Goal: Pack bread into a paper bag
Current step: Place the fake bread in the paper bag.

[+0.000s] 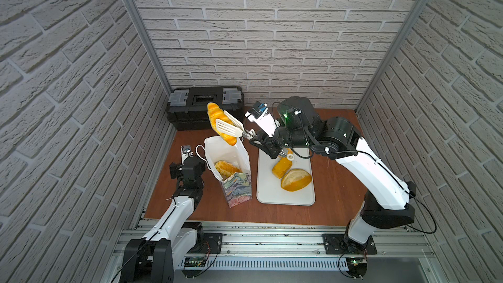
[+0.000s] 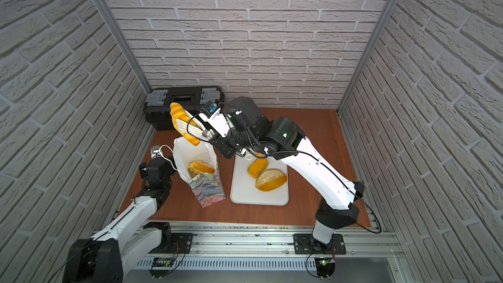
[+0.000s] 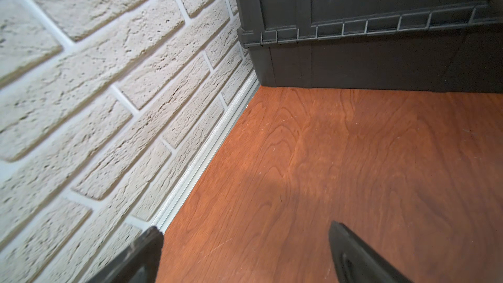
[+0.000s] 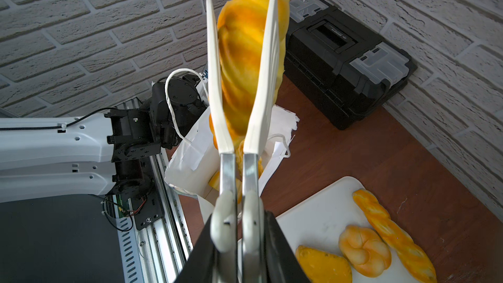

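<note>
White slotted tongs (image 4: 265, 77), clamped in my right pincer (image 4: 239, 225), pinch a golden ridged bread roll (image 4: 242, 63) over the mouth of the swirl-patterned paper bag (image 1: 239, 189). My left pincer (image 3: 245, 230) is spread beside it, with open worktop (image 3: 353, 159) ahead. Label on the black toolbox (image 4: 340, 58) is unreadable.

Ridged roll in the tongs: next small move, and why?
Probably lower the right claw so the long golden ridged bread roll, clamped in the white slotted tongs, enters the white-lined paper bag: it hangs tilted over the open mouth, mostly outside it.
</note>
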Controlling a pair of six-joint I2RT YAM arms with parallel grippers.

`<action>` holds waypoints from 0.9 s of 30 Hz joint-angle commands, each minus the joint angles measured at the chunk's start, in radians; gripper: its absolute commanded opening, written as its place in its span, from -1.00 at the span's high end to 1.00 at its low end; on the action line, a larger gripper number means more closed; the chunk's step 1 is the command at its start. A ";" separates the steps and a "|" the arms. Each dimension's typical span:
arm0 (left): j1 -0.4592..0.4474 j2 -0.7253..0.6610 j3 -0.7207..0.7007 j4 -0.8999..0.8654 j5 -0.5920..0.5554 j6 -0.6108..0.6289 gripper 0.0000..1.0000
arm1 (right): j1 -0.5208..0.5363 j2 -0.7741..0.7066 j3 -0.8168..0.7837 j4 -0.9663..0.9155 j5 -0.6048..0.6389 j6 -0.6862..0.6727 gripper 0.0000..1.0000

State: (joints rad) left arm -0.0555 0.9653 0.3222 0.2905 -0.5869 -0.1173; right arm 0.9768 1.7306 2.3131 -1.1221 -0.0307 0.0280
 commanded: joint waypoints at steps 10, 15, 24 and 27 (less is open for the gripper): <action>0.008 -0.021 -0.018 0.032 -0.013 -0.012 -0.96 | 0.020 -0.018 -0.072 0.091 -0.012 0.019 0.47; 0.009 -0.018 -0.017 0.033 -0.013 -0.010 -0.96 | 0.020 -0.035 -0.144 0.118 -0.011 0.031 0.47; 0.009 -0.017 -0.015 0.030 -0.011 -0.010 -0.96 | 0.020 -0.071 -0.232 0.151 0.003 0.047 0.48; 0.008 -0.019 -0.014 0.029 -0.011 -0.010 -0.96 | 0.020 -0.081 -0.254 0.157 0.008 0.048 0.48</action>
State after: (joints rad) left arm -0.0525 0.9565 0.3180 0.2905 -0.5869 -0.1173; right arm 0.9913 1.7119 2.0647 -1.0607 -0.0269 0.0582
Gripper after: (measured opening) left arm 0.981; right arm 0.265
